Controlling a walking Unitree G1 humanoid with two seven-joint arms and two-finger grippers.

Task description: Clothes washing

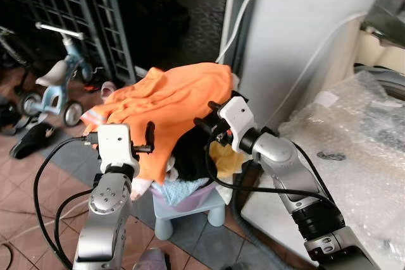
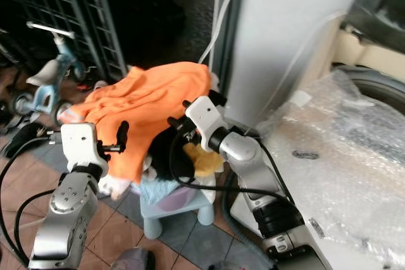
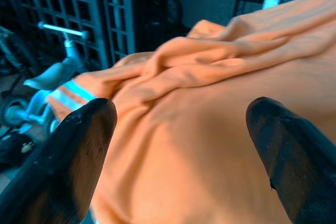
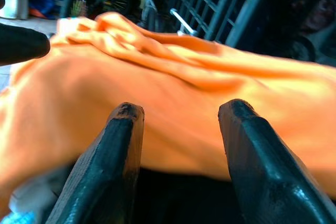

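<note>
L gripper low-left of centre in the left eye view, fingers spread wide, released, tips right at the near-left edge of the orange shirt; in the left wrist view both black fingers flank the cloth w/ nothing between them. R gripper mid-frame, fingers parted, unclenched, tips at the shirt's right edge above a dark garment; right wrist view shows orange fabric just beyond the parted fingers. Shirt is draped over a heaped laundry pile, centre frame, w/ a yellow item and light-blue cloth underneath. Pile sits in a tub on a pale-blue stool. Bubble wrap right side. Kid's tricycle upper left by a dark grille.
</note>
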